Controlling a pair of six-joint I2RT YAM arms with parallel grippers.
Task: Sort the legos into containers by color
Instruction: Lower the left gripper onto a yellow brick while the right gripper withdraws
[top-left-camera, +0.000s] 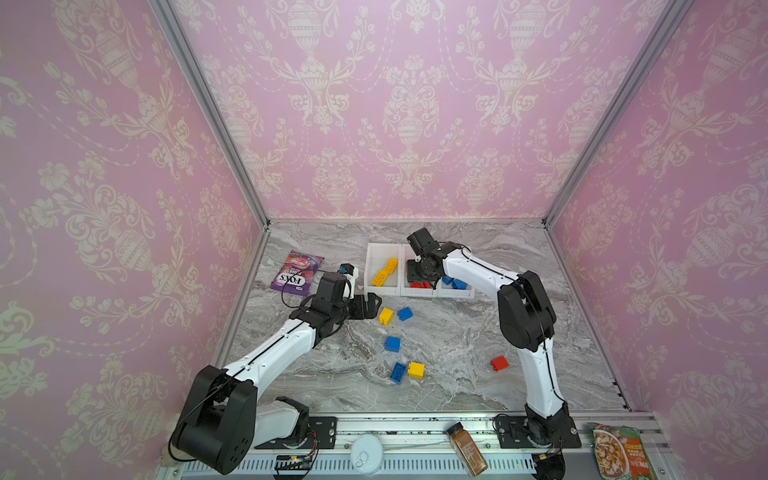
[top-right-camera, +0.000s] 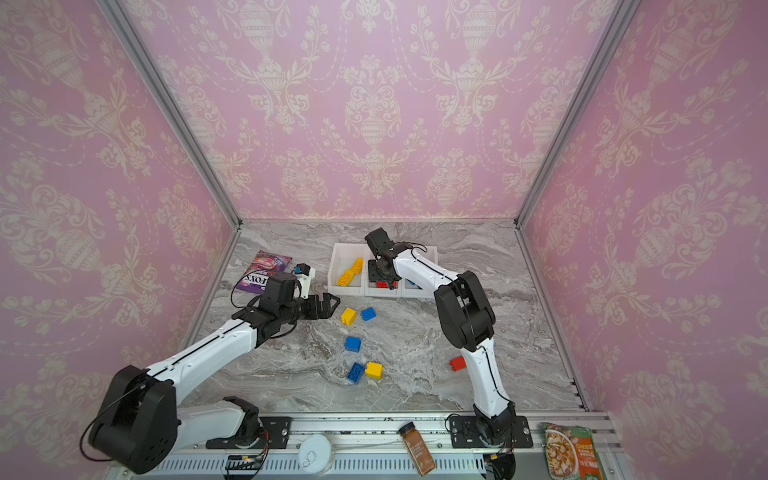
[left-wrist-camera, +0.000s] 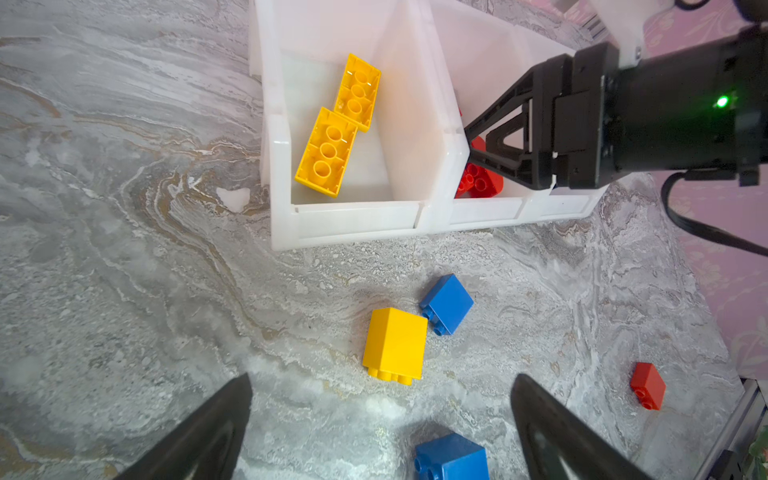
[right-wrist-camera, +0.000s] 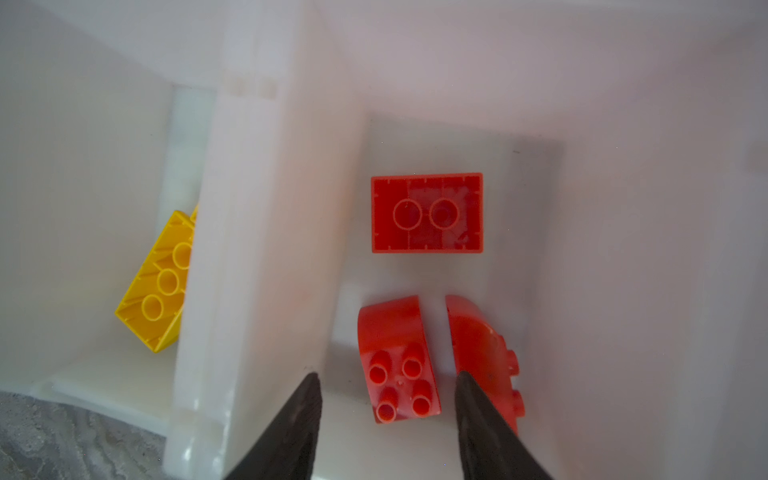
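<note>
Marble surface | right pincer parted inside middle container, lower frame; left pincer wide, empty | risk: lifting jaw may snag red lego.

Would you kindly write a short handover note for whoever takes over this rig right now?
Left gripper: open, empty, by a loose yellow brick.
Right gripper: open, inside the middle container, over three red bricks.
Done: two yellow bricks in the left container; blue bricks in the right container.
Left on the table: two yellow, three blue, one red.
</note>
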